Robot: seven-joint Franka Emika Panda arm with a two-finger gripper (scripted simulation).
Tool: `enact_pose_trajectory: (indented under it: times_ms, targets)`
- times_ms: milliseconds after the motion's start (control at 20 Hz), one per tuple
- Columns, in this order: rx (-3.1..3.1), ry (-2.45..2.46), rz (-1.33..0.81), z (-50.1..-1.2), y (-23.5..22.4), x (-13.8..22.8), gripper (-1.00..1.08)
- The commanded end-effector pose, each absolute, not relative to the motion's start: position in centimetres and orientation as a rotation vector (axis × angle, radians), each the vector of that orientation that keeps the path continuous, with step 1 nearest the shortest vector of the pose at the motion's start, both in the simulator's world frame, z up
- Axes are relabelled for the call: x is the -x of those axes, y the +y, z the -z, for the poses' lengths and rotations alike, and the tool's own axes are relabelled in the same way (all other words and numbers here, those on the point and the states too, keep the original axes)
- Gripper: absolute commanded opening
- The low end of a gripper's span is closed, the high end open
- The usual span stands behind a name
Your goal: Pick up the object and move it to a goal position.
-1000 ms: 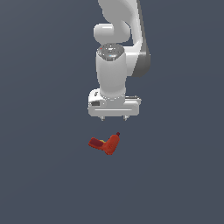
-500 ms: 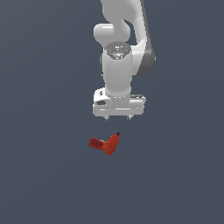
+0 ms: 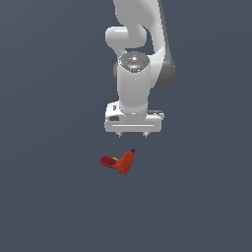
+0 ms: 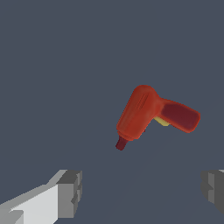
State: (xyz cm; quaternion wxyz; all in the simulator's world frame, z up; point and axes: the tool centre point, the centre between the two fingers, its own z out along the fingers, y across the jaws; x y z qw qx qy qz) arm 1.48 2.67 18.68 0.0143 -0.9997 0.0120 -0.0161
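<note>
The object, a small red-orange L-shaped toy drill [image 3: 118, 162] with a yellow patch and a dark tip, lies on the flat grey floor. In the wrist view the drill [image 4: 151, 114] shows whole, its dark tip pointing toward the fingers. My white gripper [image 3: 133, 135] hangs above the drill and slightly toward the exterior view's right, clear of it. Its two short fingertips [image 3: 120, 135] stand wide apart. The wrist view shows the gripper [image 4: 142, 192] open with nothing between its grey pads [image 4: 70, 193].
A plain dark grey floor [image 3: 49, 197] surrounds the drill on all sides. The white arm [image 3: 138, 44] rises above the gripper.
The gripper has shifted slightly toward the exterior view's right and come a little lower toward the drill. The drill has not moved.
</note>
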Motion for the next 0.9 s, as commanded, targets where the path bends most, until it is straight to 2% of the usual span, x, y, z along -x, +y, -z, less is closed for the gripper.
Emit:
enact_pose_trajectory:
  times_ms: [0,850]
  targets:
    - [3.125,0.065,0.035,-18.1,2.7,-1.7,1.08]
    - [3.327,0.450,-0.080,-11.1,2.1,-4.2,1.08]
